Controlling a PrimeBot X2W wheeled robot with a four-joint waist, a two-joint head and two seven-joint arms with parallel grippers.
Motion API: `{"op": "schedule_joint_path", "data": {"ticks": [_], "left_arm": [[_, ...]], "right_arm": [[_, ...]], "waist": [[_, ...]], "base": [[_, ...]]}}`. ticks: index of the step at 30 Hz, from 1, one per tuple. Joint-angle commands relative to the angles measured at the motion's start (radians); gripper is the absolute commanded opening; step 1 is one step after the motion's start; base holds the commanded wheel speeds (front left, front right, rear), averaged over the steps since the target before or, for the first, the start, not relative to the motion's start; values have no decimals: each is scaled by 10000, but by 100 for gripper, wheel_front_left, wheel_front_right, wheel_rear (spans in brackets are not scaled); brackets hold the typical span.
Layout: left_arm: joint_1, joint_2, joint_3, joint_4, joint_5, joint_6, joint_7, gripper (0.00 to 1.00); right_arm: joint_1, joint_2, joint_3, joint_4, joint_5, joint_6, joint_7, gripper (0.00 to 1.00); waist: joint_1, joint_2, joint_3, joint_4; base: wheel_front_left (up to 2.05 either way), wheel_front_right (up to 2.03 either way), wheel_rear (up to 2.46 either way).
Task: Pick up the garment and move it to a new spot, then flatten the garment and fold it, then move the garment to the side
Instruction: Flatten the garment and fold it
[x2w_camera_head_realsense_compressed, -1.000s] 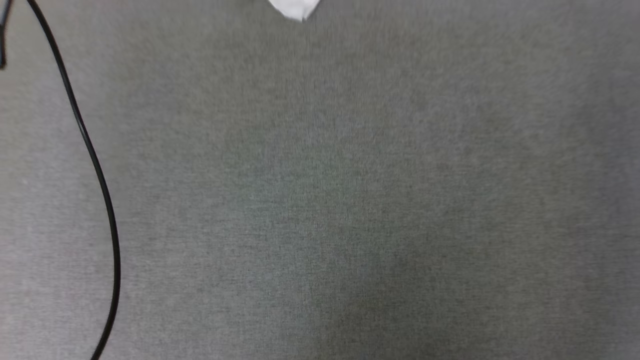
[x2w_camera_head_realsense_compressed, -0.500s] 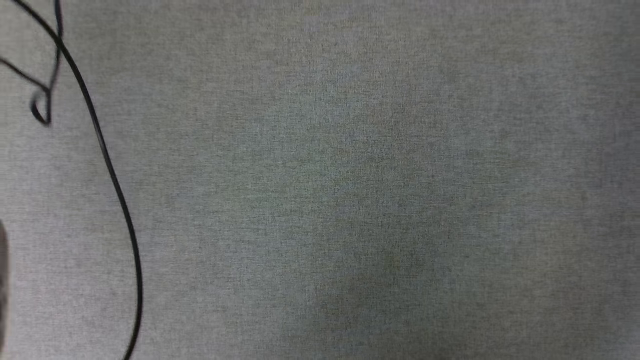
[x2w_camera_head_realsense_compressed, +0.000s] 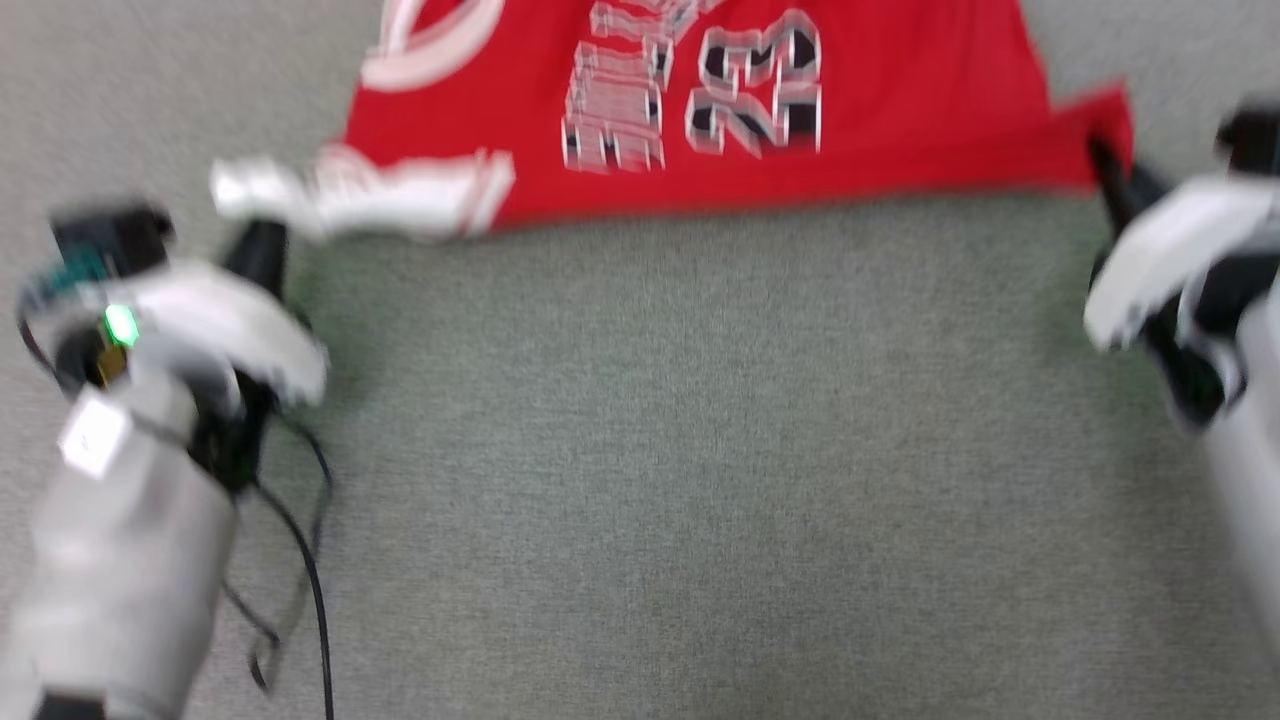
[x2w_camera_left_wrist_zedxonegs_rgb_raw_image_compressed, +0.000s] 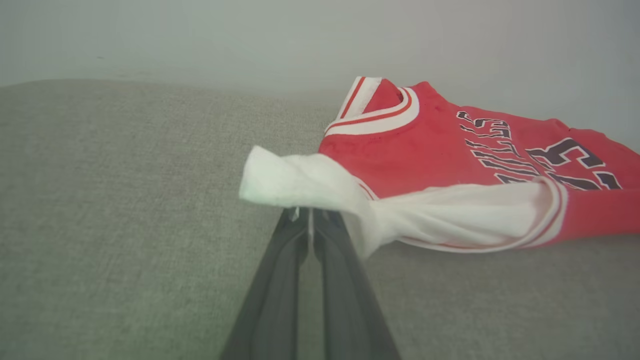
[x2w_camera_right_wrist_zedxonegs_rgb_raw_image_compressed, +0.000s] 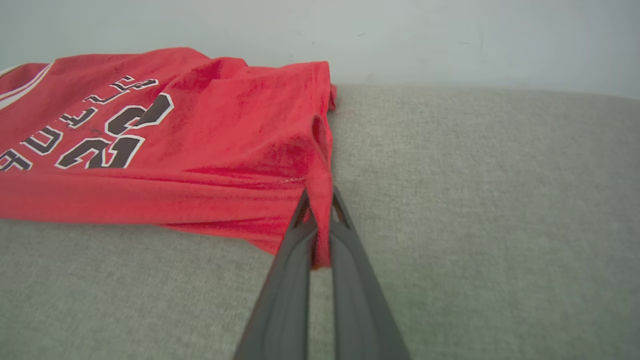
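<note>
A bench (x2w_camera_head_realsense_compressed: 640, 480) covered in grey woven cloth takes up most of every frame. In the wrist views it ends at a plain pale wall (x2w_camera_left_wrist_zedxonegs_rgb_raw_image_compressed: 200, 40). The garment (x2w_camera_head_realsense_compressed: 900, 90), red, lies spread along the top of the head view, its lower edge stretched between the two arms.

The head view, blurred, gives us both pale forearms, a green light (x2w_camera_head_realsense_compressed: 121, 325) on the left one and a black cable (x2w_camera_head_realsense_compressed: 315, 590) at lower left. The left wrist view gives the striped collar (x2w_camera_left_wrist_zedxonegs_rgb_raw_image_compressed: 380, 107) and the left gripper (x2w_camera_left_wrist_zedxonegs_rgb_raw_image_compressed: 306, 216), its fingers pressed together on the white sleeve (x2w_camera_left_wrist_zedxonegs_rgb_raw_image_compressed: 300, 182). The right wrist view gives the right gripper (x2w_camera_right_wrist_zedxonegs_rgb_raw_image_compressed: 320, 212), its fingers pinching the garment's red corner (x2w_camera_right_wrist_zedxonegs_rgb_raw_image_compressed: 320, 165) at frame centre.

Black, white-outlined letters end in "LLS". The number beneath looks like 23.
</note>
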Motion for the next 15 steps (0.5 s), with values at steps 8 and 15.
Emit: {"op": "schedule_joint_path", "data": {"ticks": [8, 15], "left_arm": [[3584, 282, 361, -1053, -680, 358, -190, 0], [6267, 519, 479, -3127, -1014, 1264, 193, 0]], "right_arm": [[3440, -703, -504, -1280, 519, -148, -261, 0], [6580, -359, -1454, -3201, 263, -148, 446, 0]], "waist": [[0, 0, -2117, 221], [0, 0, -3252, 447]], "base": [[0, 0, 0], [0, 0, 0]]}}
